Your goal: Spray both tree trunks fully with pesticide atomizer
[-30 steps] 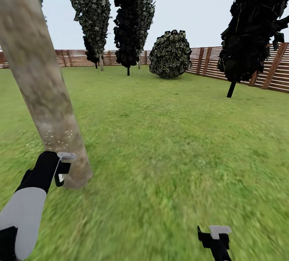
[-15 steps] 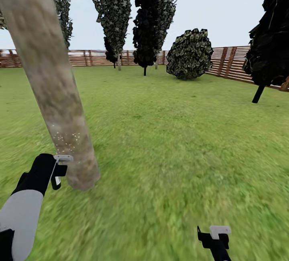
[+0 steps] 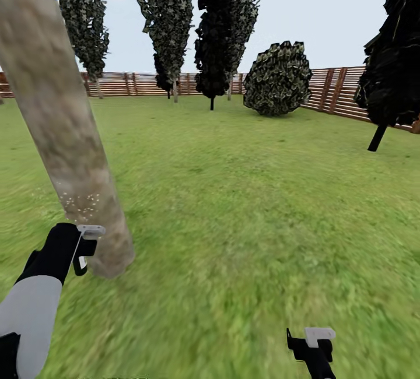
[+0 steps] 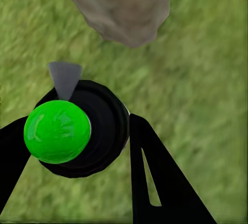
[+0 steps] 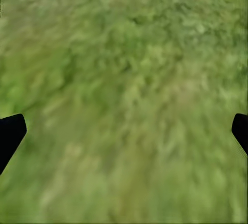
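Observation:
A thick tree trunk (image 3: pixel 64 134) of mottled grey-tan bark leans across the left of the head view and meets the grass (image 3: pixel 245 204) near my left hand. Pale specks (image 3: pixel 79 204) dot the bark low down. My left gripper (image 3: pixel 83 249) hovers right beside the trunk's base. In the left wrist view it (image 4: pixel 77 136) is shut on the pesticide atomizer (image 4: pixel 98 131), a black round body with a bright green cap (image 4: pixel 57 131) and a grey nozzle (image 4: pixel 64 79) pointing at the trunk (image 4: pixel 124 7). My right gripper (image 3: pixel 312 345) hangs low at the front right, open (image 5: pixel 124 131) over bare grass.
Dark narrow conifers (image 3: pixel 224 29) and a round bush (image 3: pixel 277 79) stand far back by the brown slat fence (image 3: pixel 338 90). Another dark tree (image 3: pixel 394 58) is at the right edge. Open lawn stretches between me and them.
The head view has swung left, so the background trees and bush now sit further right in the picture. My left gripper stays beside the trunk with the atomizer. The right arm has not moved.

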### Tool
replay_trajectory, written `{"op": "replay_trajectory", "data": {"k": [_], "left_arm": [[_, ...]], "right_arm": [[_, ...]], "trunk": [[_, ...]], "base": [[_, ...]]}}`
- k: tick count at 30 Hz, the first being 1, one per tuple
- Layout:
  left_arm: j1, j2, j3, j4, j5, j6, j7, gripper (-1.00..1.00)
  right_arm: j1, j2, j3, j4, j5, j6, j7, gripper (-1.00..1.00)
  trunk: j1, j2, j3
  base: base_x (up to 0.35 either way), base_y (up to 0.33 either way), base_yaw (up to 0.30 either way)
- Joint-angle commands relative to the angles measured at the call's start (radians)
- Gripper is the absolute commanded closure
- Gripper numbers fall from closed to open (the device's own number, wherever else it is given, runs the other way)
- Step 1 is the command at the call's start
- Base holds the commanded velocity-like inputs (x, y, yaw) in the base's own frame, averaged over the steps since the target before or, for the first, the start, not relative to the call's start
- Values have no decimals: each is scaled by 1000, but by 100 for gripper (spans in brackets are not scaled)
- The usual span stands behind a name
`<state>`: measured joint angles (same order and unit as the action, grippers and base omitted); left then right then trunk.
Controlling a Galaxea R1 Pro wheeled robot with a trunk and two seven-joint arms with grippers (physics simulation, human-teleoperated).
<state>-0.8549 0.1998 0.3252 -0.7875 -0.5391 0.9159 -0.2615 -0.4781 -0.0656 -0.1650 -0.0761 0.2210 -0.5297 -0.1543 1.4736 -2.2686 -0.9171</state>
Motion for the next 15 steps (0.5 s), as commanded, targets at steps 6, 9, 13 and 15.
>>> {"op": "replay_trajectory", "data": {"k": [6, 9, 13, 15], "left_arm": [[1, 0, 8, 0, -10, 3, 15, 100], [11, -7, 6, 0, -7, 2, 28, 100], [17, -12, 7, 1, -6, 1, 30, 100], [18, -13, 8, 1, -6, 1, 30, 100]], "right_arm": [[0, 0, -7, 1, 11, -3, -4, -100], [0, 0, -7, 1, 11, -3, -4, -100], [0, -1, -7, 1, 11, -3, -4, -100], [0, -2, -7, 1, 11, -3, -4, -100]], "trunk": [[0, 0, -1], [0, 0, -1], [0, 0, -1], [0, 0, -1]], "base": [[128, -264, 266], [192, -235, 276], [202, -230, 53], [203, -230, 6]]}}
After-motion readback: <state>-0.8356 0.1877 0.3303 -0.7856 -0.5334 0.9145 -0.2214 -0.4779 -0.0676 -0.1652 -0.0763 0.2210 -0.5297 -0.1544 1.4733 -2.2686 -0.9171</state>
